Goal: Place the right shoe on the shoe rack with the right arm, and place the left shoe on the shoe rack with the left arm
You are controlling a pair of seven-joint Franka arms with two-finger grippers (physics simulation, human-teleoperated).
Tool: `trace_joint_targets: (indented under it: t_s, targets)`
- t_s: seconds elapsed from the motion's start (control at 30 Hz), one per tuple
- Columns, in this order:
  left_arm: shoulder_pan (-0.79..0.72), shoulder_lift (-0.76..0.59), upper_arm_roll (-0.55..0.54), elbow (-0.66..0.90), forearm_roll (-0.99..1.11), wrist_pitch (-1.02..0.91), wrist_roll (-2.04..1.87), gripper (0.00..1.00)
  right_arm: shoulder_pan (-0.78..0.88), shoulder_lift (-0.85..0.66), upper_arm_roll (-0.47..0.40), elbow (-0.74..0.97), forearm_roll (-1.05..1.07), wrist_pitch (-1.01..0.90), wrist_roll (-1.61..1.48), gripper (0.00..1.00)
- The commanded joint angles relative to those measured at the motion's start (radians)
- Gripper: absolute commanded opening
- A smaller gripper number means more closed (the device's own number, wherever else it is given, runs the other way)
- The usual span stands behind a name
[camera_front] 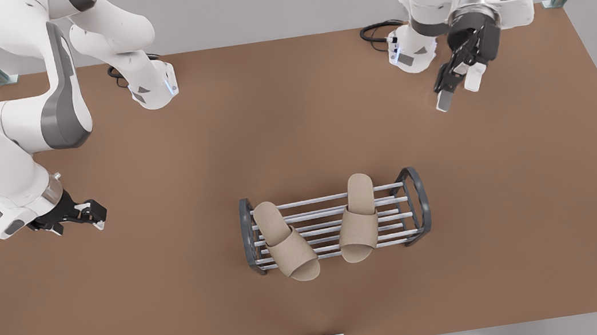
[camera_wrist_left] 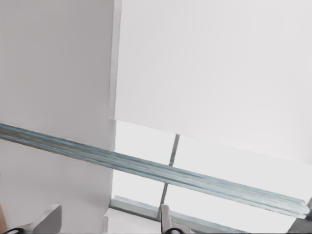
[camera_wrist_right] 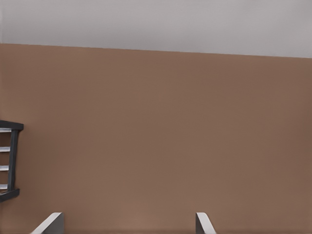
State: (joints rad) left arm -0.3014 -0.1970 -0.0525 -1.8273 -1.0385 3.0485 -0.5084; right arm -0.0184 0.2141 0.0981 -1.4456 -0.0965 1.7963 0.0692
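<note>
The right shoe (camera_front: 286,244) and left shoe (camera_front: 357,222) on the shoe rack (camera_front: 420,203) look soft and light, best gripped at the strap. The right gripper (camera_front: 99,215) at middle left and the left gripper (camera_front: 458,94) at upper right both have jaws apart.

Right gripper (camera_front: 99,217) sits low at the front view's left, pointing down, fingers spread wide (I read that off my right wrist view). Left gripper (camera_front: 458,94) raised, front view's right, fingers parted.

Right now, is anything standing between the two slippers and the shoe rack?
Nothing visible does. One slipper and the other slipper already lie on the shoe rack, apart. The right gripper, at the front view's left, and the left gripper, far right, wait aside, jaws open.
</note>
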Motion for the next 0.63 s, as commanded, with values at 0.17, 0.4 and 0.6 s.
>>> trace_joint_targets:
  t_s: [0.17,0.4,0.6]
  targets:
    - [0.035,0.510,0.108,0.556,1.209,-1.815,0.689,1.00,0.002,0.022,0.000,0.004,0.003,0.029,-0.014,1.00]
    - [0.182,0.381,-0.020,0.361,1.048,-1.600,0.515,1.00,-0.023,-0.098,-0.009,-0.070,0.089,-0.097,-0.011,1.00]
    - [0.185,0.398,0.000,0.382,1.042,-1.650,0.522,1.00,-0.023,-0.065,-0.009,-0.064,0.084,-0.046,-0.011,1.00]
